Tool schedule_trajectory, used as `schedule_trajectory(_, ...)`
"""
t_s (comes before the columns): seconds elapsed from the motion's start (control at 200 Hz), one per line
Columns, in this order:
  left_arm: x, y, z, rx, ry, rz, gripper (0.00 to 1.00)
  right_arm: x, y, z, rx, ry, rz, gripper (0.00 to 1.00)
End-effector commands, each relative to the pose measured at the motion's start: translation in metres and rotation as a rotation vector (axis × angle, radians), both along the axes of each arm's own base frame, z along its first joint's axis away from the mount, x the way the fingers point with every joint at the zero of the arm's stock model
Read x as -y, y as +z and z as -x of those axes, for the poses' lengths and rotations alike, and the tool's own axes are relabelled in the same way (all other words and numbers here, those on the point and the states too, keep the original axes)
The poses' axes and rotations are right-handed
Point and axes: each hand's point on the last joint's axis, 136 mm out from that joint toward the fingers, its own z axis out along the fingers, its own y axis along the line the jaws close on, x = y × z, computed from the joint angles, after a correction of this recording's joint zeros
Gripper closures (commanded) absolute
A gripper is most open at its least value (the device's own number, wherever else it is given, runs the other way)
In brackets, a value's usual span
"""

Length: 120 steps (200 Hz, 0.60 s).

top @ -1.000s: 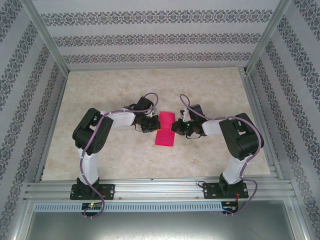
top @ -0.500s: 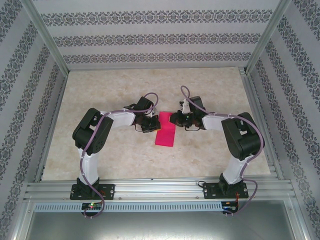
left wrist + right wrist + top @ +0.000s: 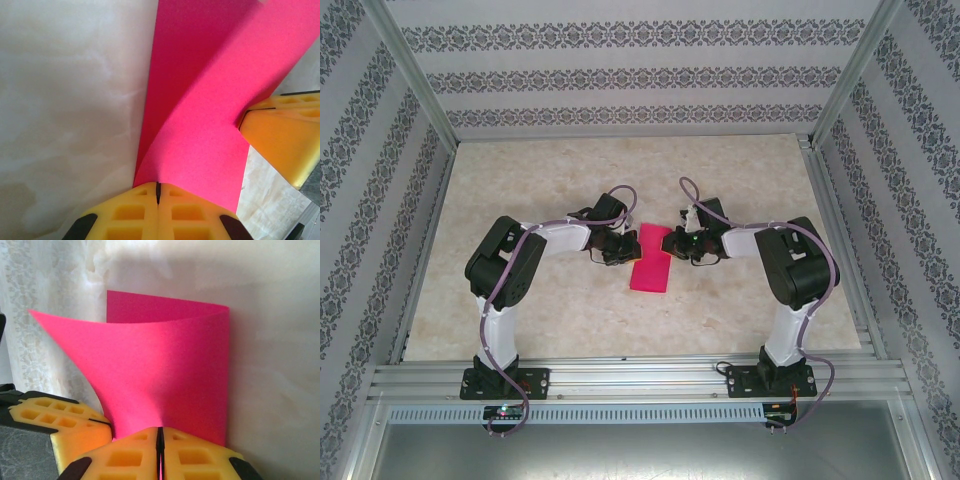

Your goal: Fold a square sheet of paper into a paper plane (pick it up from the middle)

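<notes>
The right tool (image 3: 160,433), pinching the thin magenta-pink paper sheet (image 3: 165,370), has moved farther out; the left tool (image 3: 157,186) stays clamped opposite.

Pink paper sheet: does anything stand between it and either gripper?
Nothing visible does. The left gripper and the right gripper are each shut on the square sheet of paper, pinching it from opposite sides.

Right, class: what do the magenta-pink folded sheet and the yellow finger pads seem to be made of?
Magenta-pink sheet: thin matte paper, probably; it curls softly without glare. Yellow finger pads: likely moulded rubber or soft plastic, matte, with square pockets.
</notes>
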Motion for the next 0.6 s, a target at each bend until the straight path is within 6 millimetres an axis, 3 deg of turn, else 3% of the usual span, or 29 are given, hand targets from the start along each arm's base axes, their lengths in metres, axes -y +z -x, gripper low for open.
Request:
schedule_trajectory(0.0,-0.018,-0.039,0.028,-0.111,-0.021,-0.131,1.0,0.0,0.034,-0.014,0.075,0.008,-0.022,0.88)
schedule_trajectory(0.105,-0.017,-0.039,0.028,-0.111,-0.022,-0.13,1.0,0.001,0.044,-0.022,0.1,0.013,-0.021,0.89)
schedule_trajectory(0.2,-0.017,-0.039,0.028,-0.111,-0.022,-0.129,1.0,0.002,0.037,-0.025,0.087,0.017,-0.007,0.89)
schedule_trajectory(0.595,-0.017,-0.038,0.029,-0.11,-0.025,-0.129,1.0,0.015,-0.02,-0.017,-0.019,-0.002,0.091,0.9)
